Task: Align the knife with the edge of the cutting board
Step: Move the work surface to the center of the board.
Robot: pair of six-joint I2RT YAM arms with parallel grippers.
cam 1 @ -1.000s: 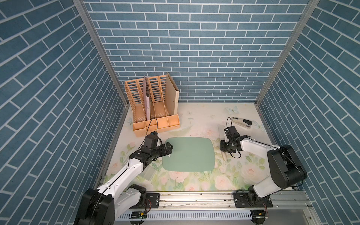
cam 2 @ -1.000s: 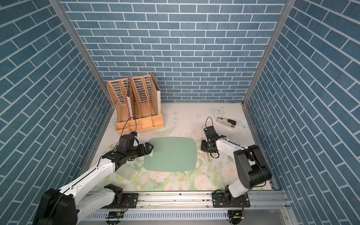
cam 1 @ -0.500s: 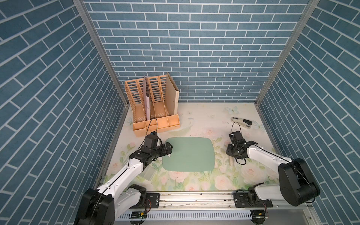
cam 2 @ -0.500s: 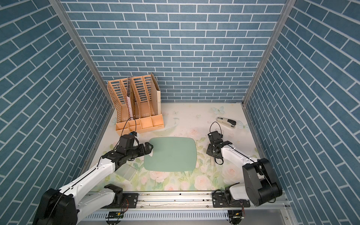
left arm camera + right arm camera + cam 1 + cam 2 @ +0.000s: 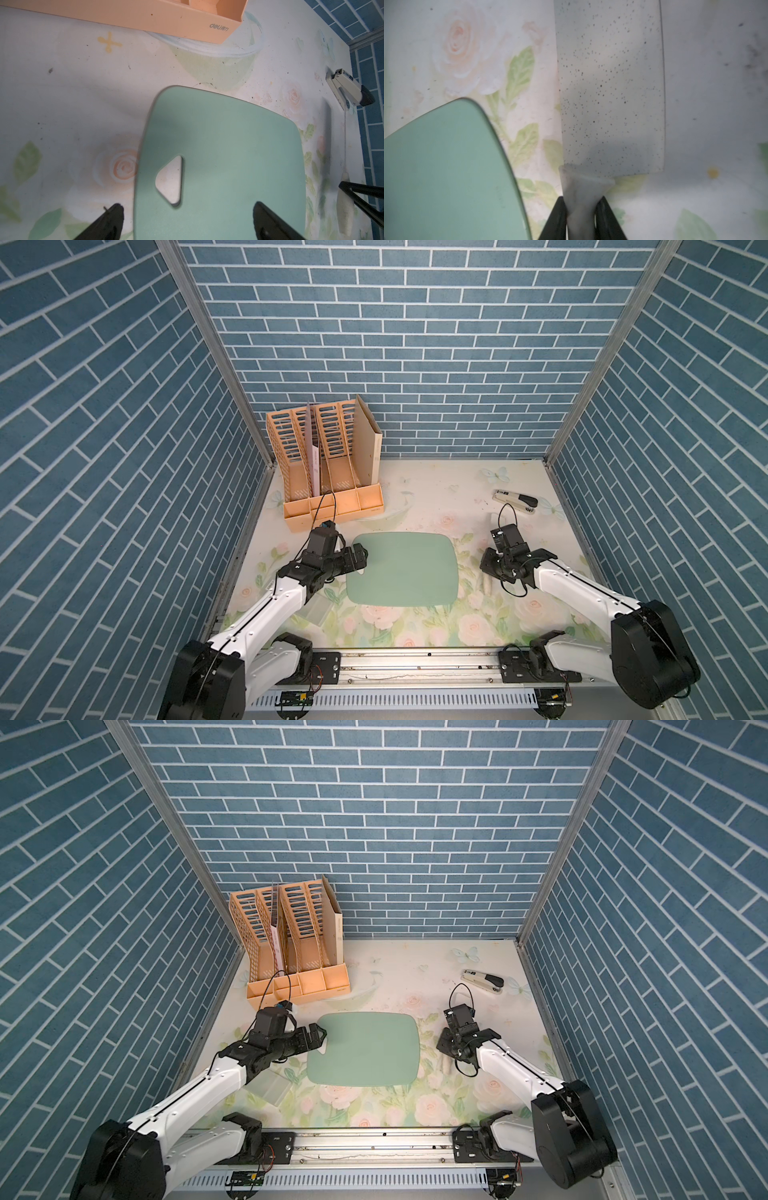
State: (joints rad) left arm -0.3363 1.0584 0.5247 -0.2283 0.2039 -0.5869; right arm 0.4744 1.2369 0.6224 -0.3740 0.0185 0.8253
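Grip is sound: your right gripper [image 5: 581, 207] pinches the knife [image 5: 608, 114] by its cream handle [image 5: 583, 187], blade [image 5: 610, 62] flat over the mat [image 5: 716, 104], just beside the board [image 5: 446, 166] yet apart from it and slightly askew. Slide it low and swing until the blade's long straight edge runs parallel with the board's side; your left gripper [image 5: 188, 212] hangs spread over the board's hole [image 5: 171, 182] end. Blade is broad, rectangular, whitish, speckled, likely slick; board is thin, matte green, round-cornered.
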